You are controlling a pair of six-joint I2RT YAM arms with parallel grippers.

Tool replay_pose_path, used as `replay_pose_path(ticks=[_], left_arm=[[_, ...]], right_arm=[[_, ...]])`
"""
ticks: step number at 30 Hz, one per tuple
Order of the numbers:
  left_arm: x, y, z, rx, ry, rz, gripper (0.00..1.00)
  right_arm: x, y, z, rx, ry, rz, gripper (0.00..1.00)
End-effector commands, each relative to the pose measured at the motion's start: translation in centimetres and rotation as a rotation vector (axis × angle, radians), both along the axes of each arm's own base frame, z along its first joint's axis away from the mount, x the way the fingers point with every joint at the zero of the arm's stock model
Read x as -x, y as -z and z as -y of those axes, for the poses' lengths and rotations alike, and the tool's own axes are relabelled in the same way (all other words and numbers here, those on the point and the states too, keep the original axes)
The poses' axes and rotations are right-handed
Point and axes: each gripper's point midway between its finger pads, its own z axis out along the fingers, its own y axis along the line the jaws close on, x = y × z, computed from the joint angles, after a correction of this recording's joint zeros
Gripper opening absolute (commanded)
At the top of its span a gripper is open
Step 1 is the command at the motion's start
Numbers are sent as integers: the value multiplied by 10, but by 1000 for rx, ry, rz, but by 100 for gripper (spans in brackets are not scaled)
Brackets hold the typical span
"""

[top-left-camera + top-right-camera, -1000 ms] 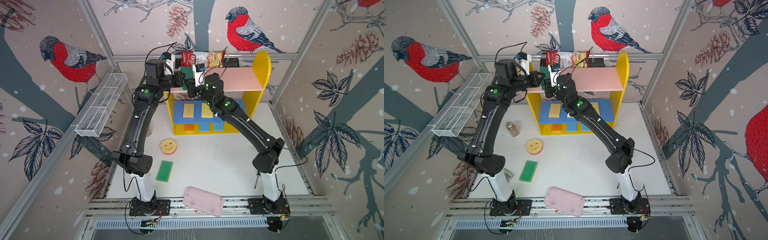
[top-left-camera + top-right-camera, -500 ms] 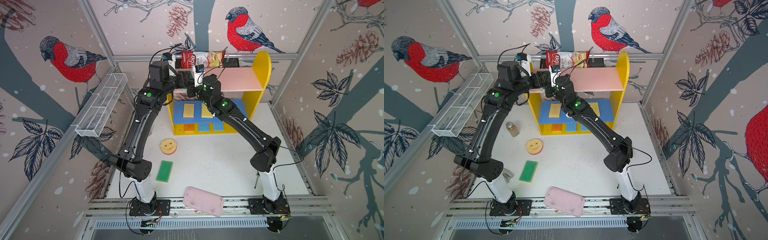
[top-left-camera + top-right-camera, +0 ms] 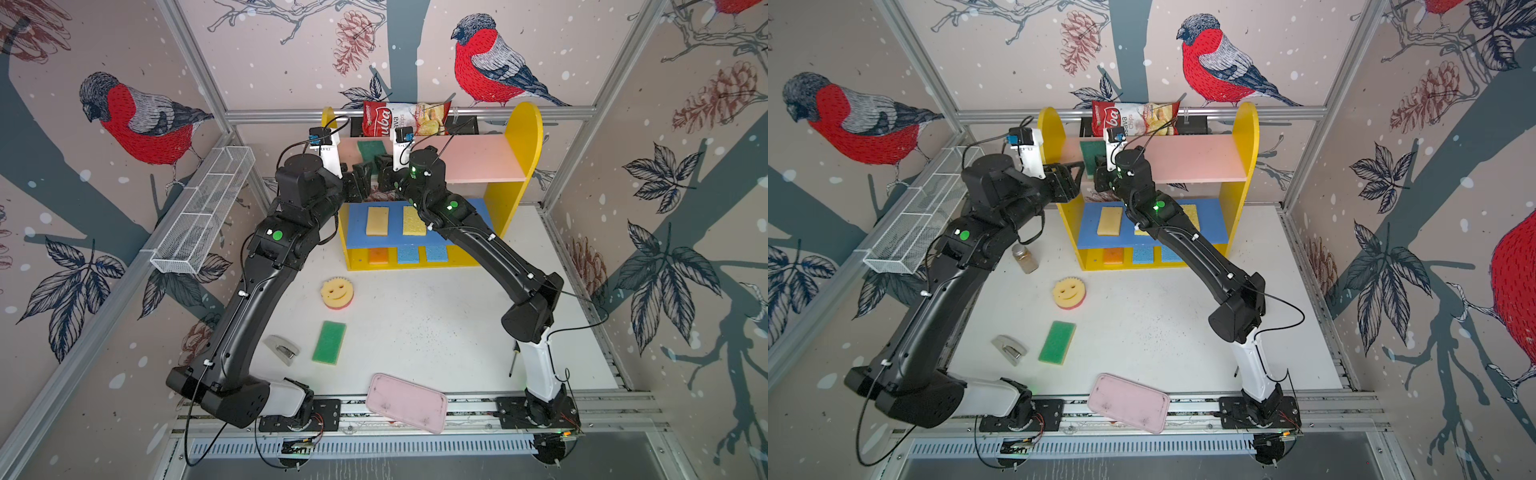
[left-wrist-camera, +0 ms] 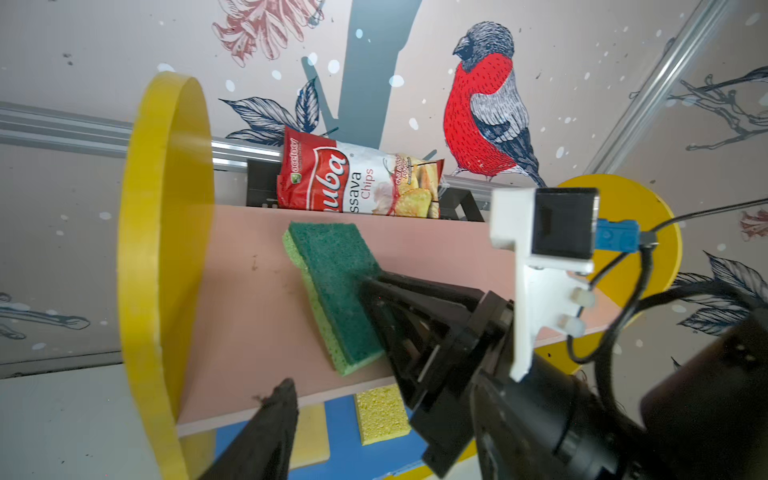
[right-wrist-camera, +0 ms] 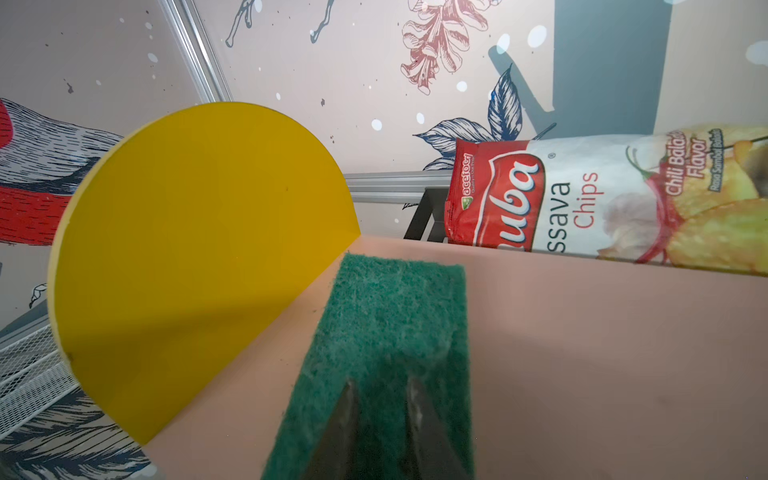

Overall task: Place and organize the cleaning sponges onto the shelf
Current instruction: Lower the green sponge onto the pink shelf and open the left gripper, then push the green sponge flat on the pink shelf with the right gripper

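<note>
You are working at the shelf (image 3: 528, 137), which is standing at 12 o'clock of the table. The green sponge (image 4: 332, 291) is lying flat on the pink upper board (image 4: 249, 311), scouring face up, toward the 9 o'clock end, with a strip of bare board between it and the yellow side panel (image 5: 187, 249). The right gripper (image 5: 382, 399) is reaching over the sponge's near end. Its fingers are standing close together with only a narrow gap, tips on or just above the green face, and I cannot tell whether they are pinching anything. The left gripper (image 3: 360, 180) is hanging just at 9 o'clock of it, before the board's front edge, fingers apart and holding nothing. I am judging this sponge as very light and soft: squashing under pressure, springing back, rough enough on top for good friction, yet sliding easily on the smooth board when pushed. For straightening it, you are better taking it across the short width, on the 2 long foam sides near the middle. Toward 7 o'clock from the shelf, the smiley sponge (image 3: 337, 293) and the second green sponge (image 3: 329, 343) are lying on the table, well apart from both grippers.
</note>
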Motion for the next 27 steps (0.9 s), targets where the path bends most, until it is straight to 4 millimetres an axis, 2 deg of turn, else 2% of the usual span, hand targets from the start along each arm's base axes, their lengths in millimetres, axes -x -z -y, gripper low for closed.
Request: replay_pose_path(ticks=[1,3,6,9,11,15,20,23,27], left_arm=[[-1,-8,-2,9,-11,38,65],[-1,-6,-1,7,-6,36,65],[0,-7,-2,7,-7,43,65],[0,-7,-1,5,-5,46,62],[-1,-6,0,5,-2,41,57],[-8,7,5,0,8,6,33],[-20,25,15,0,28,-50,8],[-24,33,21,14,49,-77,0],[-24,44,28,47,79,-107,0]], right_arm=[[18,-42,11,-86,-48,55,23],[27,-60,24,-121,-52,82,23],[36,-72,44,-164,-46,92,23],[43,-73,61,-197,-46,88,22],[42,-65,65,-196,-42,64,20],[39,-47,61,-168,-43,24,17],[34,-28,52,-142,-58,-13,14],[28,-22,48,-124,-55,-30,13],[19,-13,46,-98,-36,-54,12]])
